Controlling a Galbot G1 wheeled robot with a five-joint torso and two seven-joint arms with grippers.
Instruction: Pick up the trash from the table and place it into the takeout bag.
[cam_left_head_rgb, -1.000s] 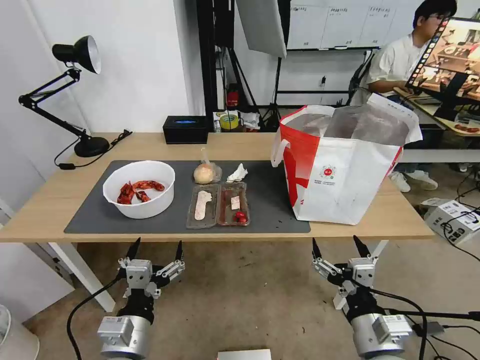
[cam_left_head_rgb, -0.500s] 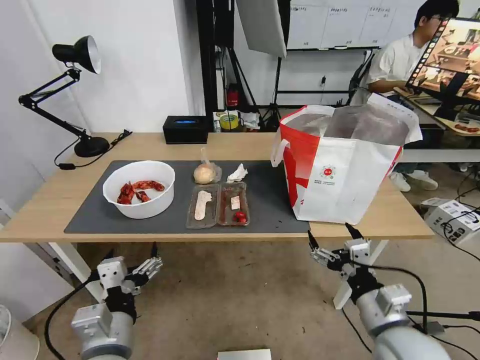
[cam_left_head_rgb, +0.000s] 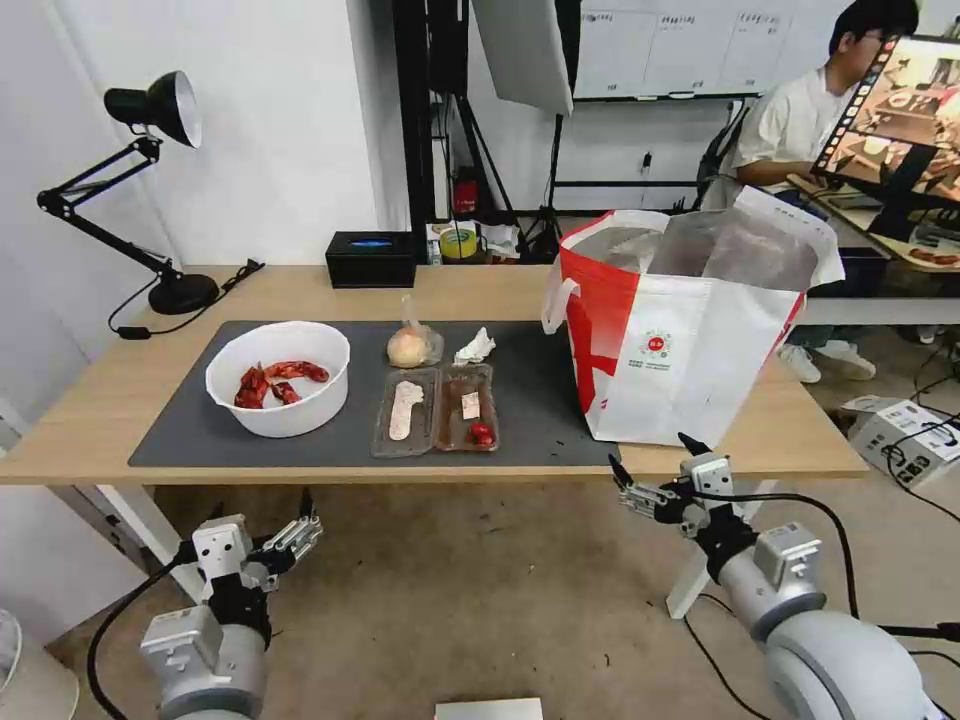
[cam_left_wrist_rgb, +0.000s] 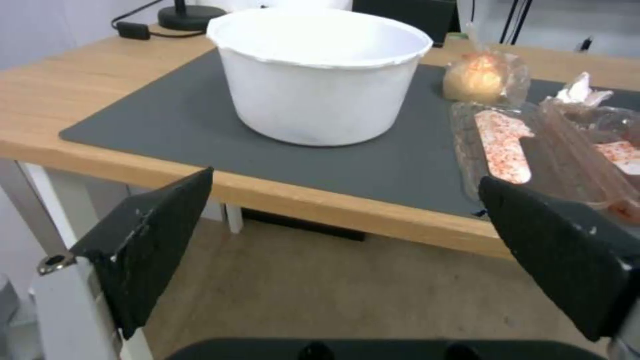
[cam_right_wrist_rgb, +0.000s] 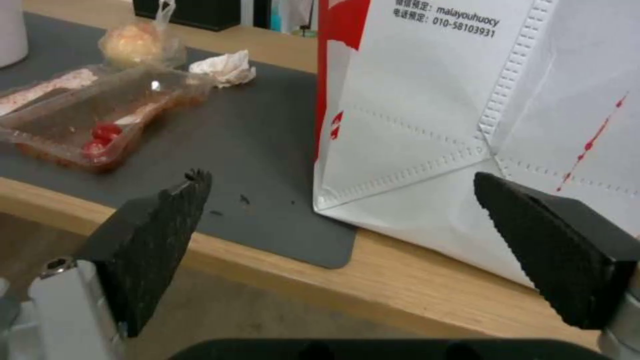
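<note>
The white round bowl (cam_left_head_rgb: 279, 377) sits left of the frame's middle in the head view, on the flat dark grey mat (cam_left_head_rgb: 540, 395). It is smooth plastic with red food scraps (cam_left_head_rgb: 270, 380) inside. Just right of it lies the clear plastic hinged tray (cam_left_head_rgb: 437, 409), open flat, thin and shiny, with 2 small red bits in 1 half. Behind the tray is the bagged round bun (cam_left_head_rgb: 411, 345), soft and pale in crinkly clear wrap. Beside the bun is the crumpled white tissue (cam_left_head_rgb: 475, 347).

The takeout bag (cam_left_head_rgb: 690, 345) stands upright at the right of the frame, big and boxy, white and red cloth with shiny silver foil inside. It rests partly on the mat and partly on the light-wood table (cam_left_head_rgb: 100, 400).

At the back of the table are a black rectangular box (cam_left_head_rgb: 371, 259) and a black desk lamp (cam_left_head_rgb: 150, 180) in the upper left.

The left gripper (cam_left_head_rgb: 262, 516) hangs low at the lower left, below the table edge, fingers wide apart and holding nothing. The right gripper (cam_left_head_rgb: 650, 455) is at the lower right, just at the table's front edge below the bag, also spread wide and holding nothing.
</note>
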